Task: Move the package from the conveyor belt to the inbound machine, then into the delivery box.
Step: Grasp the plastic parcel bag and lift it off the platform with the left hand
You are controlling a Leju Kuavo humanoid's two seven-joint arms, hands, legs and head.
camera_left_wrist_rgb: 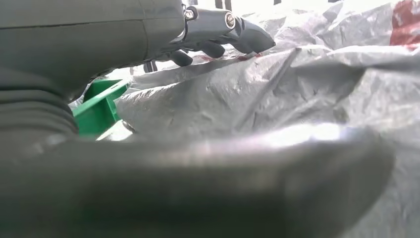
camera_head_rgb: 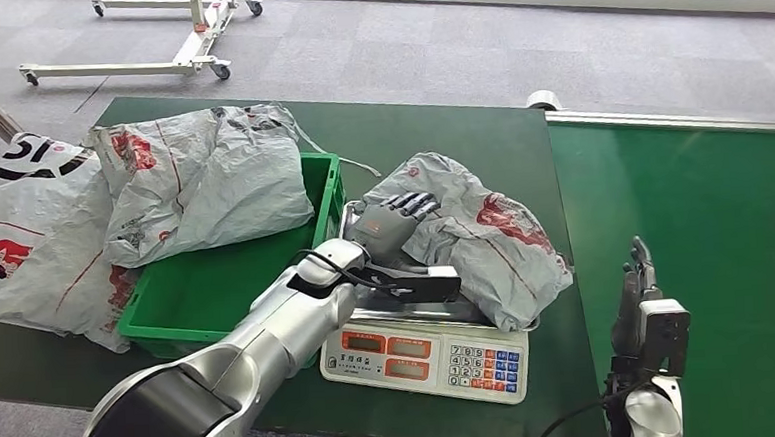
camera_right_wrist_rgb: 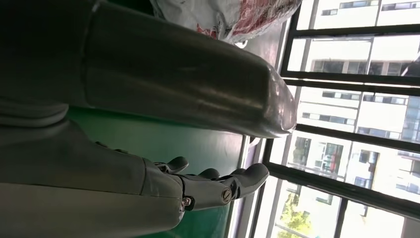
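Crumpled grey package (camera_head_rgb: 485, 238) with red print; left hand (camera_head_rgb: 392, 223) rests open on it.

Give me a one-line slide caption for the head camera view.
Left hand rests on a grey package lying on the weighing scale, beside a green crate; right hand hovers over the conveyor belt.

Scale (camera_head_rgb: 426, 352) platform mostly hidden under grey package (camera_head_rgb: 485, 238)

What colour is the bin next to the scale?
Green; the bin shows best in the head view, beside the scale.
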